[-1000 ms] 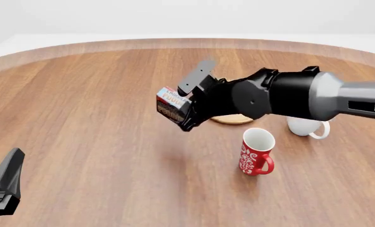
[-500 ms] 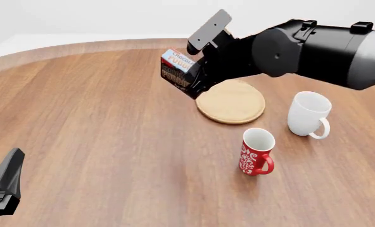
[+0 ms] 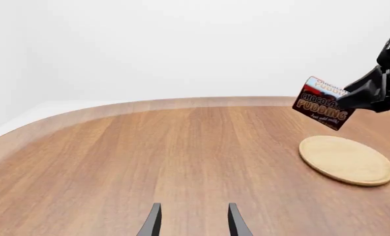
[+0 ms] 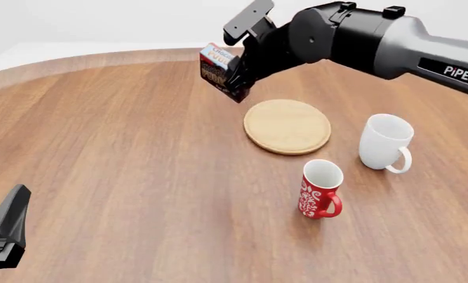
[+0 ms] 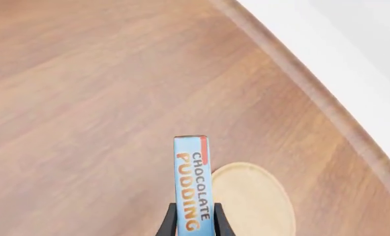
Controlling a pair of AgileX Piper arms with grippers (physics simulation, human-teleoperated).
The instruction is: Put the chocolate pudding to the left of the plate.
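Note:
My right gripper (image 4: pixel 232 79) is shut on the chocolate pudding (image 4: pixel 215 68), a small brown carton with a light blue top band, held tilted in the air above the table, up and left of the plate (image 4: pixel 287 126). The plate is a flat round light-wood disc. In the right wrist view the chocolate pudding (image 5: pixel 193 182) stands edge-on between the fingers, with the plate (image 5: pixel 252 201) below it. The left wrist view shows the chocolate pudding (image 3: pixel 322 103) hanging above the plate (image 3: pixel 347 160). My left gripper (image 3: pixel 193 225) is open and holds nothing, low at the near left (image 4: pixel 4 236).
A white mug (image 4: pixel 385 142) stands right of the plate. A red patterned mug (image 4: pixel 320 188) stands in front of the plate, toward me. The wooden table (image 4: pixel 123 153) runs away to its straight far edge behind the carton.
My right arm has lifted the chocolate pudding and carried it away from me, from just left of the plate to up and left of it. The left gripper has not moved.

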